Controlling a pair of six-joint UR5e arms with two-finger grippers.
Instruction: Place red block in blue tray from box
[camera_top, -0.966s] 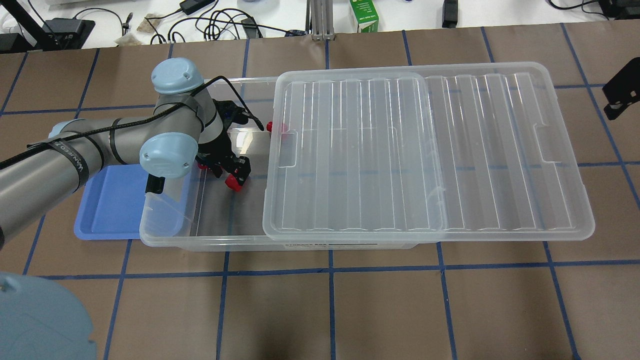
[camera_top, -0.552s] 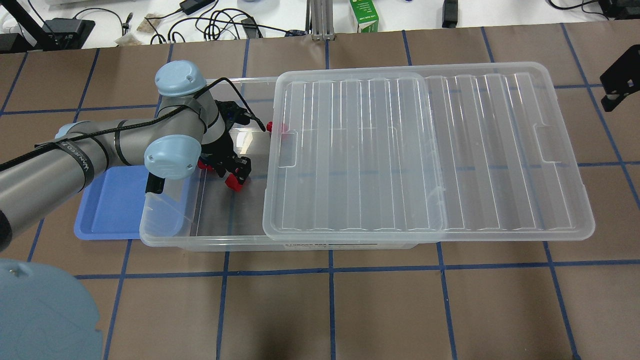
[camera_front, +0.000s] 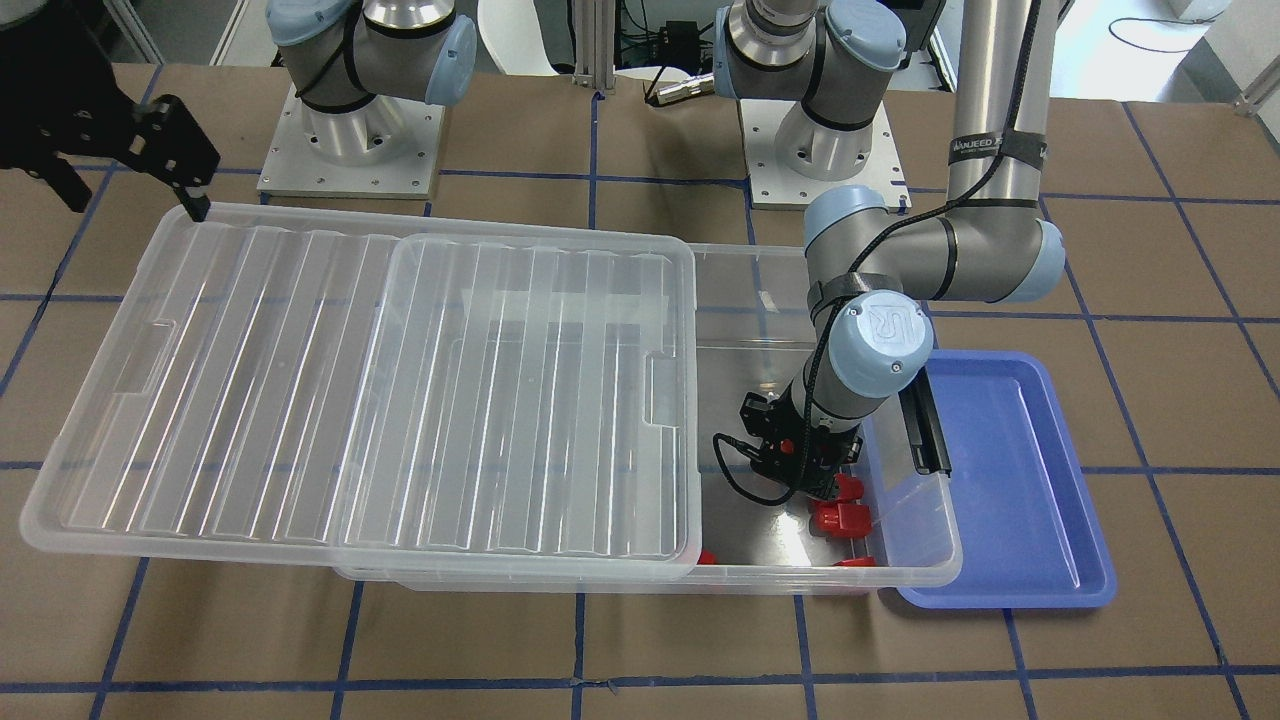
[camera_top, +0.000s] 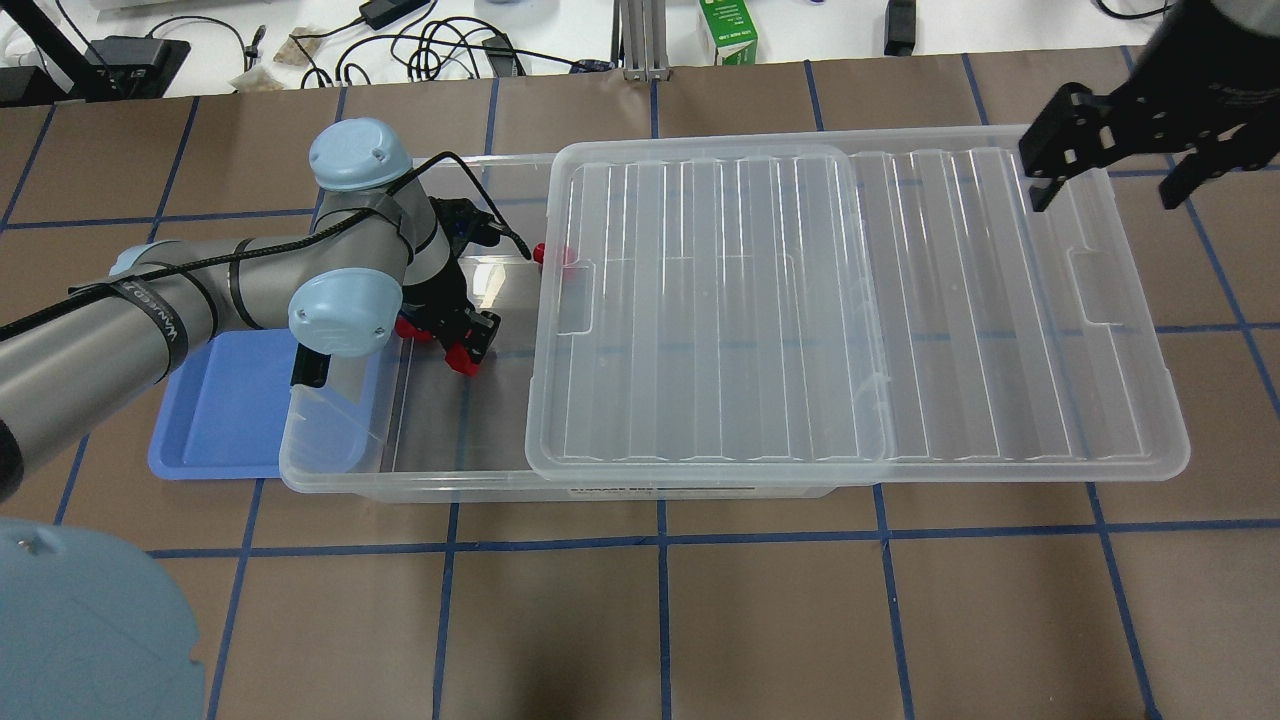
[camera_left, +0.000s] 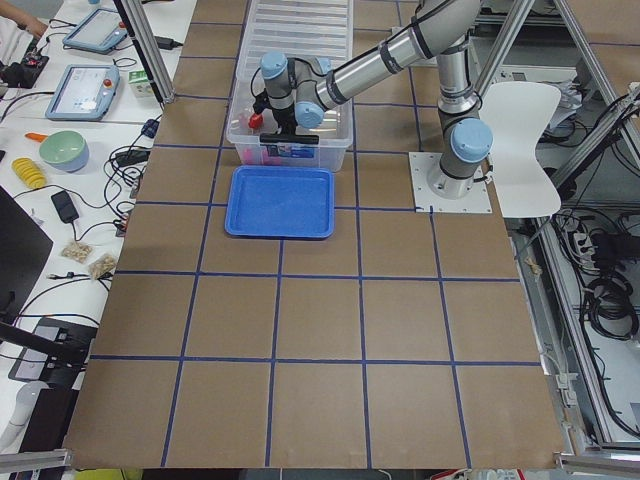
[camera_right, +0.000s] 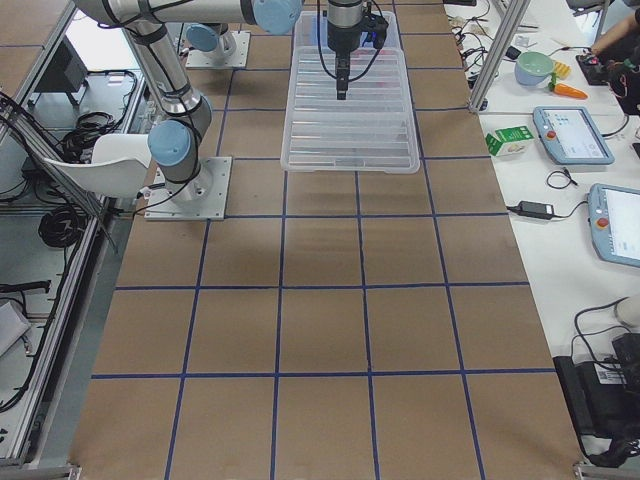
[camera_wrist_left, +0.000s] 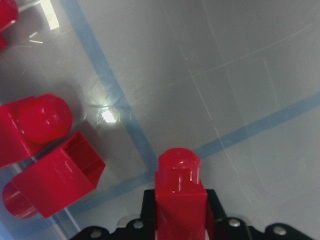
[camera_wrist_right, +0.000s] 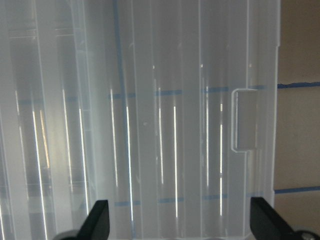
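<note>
Left gripper (camera_wrist_left: 179, 215) pinches the red block (camera_wrist_left: 178, 172), long axis six-to-twelve in its wrist view, stub toward twelve; right gripper (camera_wrist_right: 182, 220) gapes wide.

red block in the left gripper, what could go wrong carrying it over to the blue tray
1. The left gripper holds the red block low inside the box. The box's end wall stands between it and the blue tray, so a flat carry could clip the rim.
2. Loose blocks lie close beside the held one and might get nudged on the lift.
</note>
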